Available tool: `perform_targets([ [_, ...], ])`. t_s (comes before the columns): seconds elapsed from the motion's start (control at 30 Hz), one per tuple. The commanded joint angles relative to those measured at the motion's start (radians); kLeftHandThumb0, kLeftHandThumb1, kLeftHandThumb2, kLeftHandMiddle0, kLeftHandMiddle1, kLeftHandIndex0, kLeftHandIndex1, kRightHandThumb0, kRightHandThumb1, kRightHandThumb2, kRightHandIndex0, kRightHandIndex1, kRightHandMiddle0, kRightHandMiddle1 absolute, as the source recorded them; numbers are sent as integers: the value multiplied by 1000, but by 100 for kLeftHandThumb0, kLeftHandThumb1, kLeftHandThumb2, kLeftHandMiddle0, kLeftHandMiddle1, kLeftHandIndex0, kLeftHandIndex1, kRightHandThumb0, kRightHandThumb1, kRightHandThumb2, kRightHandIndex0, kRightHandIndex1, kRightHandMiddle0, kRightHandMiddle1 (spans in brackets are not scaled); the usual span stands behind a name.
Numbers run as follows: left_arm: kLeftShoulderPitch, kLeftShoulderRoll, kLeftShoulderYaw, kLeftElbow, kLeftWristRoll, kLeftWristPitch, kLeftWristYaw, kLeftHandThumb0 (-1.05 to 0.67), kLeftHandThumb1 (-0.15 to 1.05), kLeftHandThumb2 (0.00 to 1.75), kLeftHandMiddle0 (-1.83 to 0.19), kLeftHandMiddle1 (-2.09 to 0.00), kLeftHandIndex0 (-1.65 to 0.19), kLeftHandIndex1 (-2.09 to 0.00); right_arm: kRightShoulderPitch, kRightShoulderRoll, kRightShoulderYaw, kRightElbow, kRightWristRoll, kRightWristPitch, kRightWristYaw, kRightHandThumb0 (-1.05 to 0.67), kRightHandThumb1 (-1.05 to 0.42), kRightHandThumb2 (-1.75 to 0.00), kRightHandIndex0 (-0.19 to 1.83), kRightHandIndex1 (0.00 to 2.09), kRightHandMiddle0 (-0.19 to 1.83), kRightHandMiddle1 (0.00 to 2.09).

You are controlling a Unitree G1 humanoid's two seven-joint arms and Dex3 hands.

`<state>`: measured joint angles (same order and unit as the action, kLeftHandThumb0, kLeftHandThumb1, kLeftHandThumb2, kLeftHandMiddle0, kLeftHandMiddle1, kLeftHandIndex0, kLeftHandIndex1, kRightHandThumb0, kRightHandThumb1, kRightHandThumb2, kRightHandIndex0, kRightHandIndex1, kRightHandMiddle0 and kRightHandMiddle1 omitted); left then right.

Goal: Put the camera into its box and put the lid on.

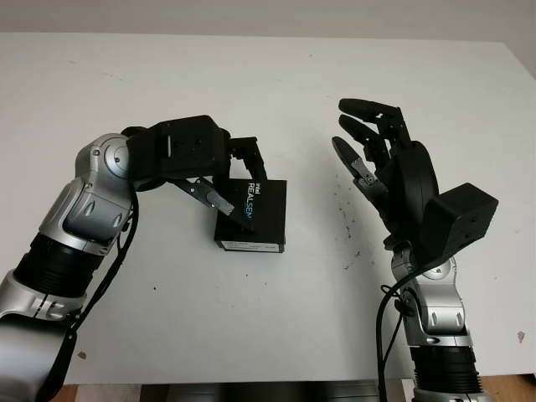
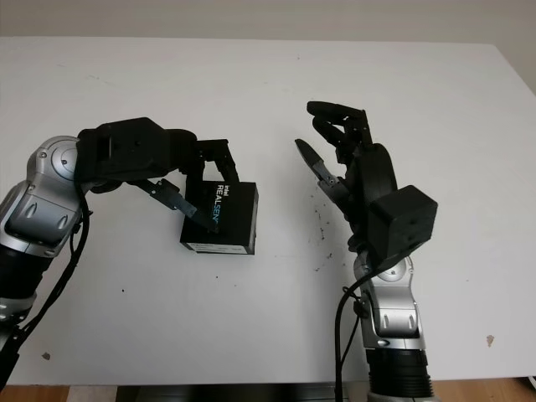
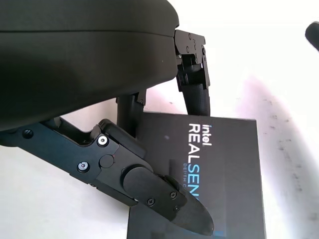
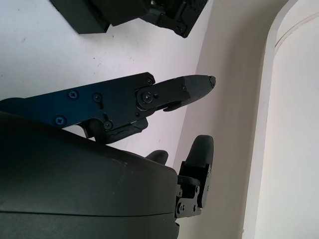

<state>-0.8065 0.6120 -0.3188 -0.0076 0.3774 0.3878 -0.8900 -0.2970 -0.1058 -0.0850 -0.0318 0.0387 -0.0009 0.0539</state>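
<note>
The black camera box printed "intel REALSENSE" lies on the white table, its lid still held in my left hand; the camera itself is hidden. My left hand is over the box's left part. Its thumb reaches across the lid and its fingers point down at the box's far edge. It grips the lid between thumb and fingers, and the box sits flat on the table. My right hand is raised to the right of the box, open, palm turned toward it and well apart from it.
Small dark specks mark the table between the box and the right hand. The table's far edge runs along the back, and its right edge slants down at the far right.
</note>
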Motion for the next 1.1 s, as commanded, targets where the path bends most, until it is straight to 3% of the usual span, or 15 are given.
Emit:
perform_targets([
  [0.0,-11,43,-51,-17,56,-6,-30,-35,94,6,2,-191,7,-163,12,0,0,-19,3,-2,0,-53,-105,-9,0,75,-5,119],
  [0.03,-15,62,-74,-27,92,-25,-44,-39,95,6,10,-183,12,-144,13,-1,0,-20,4,-3,1,-52,-105,-10,-1,74,-6,119],
  [0.1,-15,85,-97,-42,143,-50,-63,-50,96,5,10,-76,9,-57,14,-2,-1,-21,6,-1,3,-52,-105,-10,-1,74,-6,119],
  [0.13,-12,90,-100,-48,157,-56,-68,-52,96,5,5,-47,6,-35,15,-3,-2,-20,6,-2,4,-52,-105,-10,-1,74,-6,118],
  [0.2,-6,90,-98,-54,174,-64,-71,-54,97,6,3,-19,6,-15,16,-3,-4,-20,10,-3,7,-53,-105,-10,-1,74,-6,118],
  [0.37,6,91,-98,-73,222,-84,-61,-58,100,6,14,-5,11,-6,17,-7,-4,-20,10,-2,11,-53,-105,-10,-1,75,-5,117],
  [0.63,50,76,-61,-76,251,-179,59,-56,104,7,9,-7,6,-7,21,-6,0,-23,13,6,18,-53,-105,-11,-2,73,-6,116],
  [1.07,30,16,4,-50,218,-224,190,-52,105,7,4,-7,2,-8,30,-3,3,-23,17,11,22,-54,-105,-10,-1,75,-6,119],
])
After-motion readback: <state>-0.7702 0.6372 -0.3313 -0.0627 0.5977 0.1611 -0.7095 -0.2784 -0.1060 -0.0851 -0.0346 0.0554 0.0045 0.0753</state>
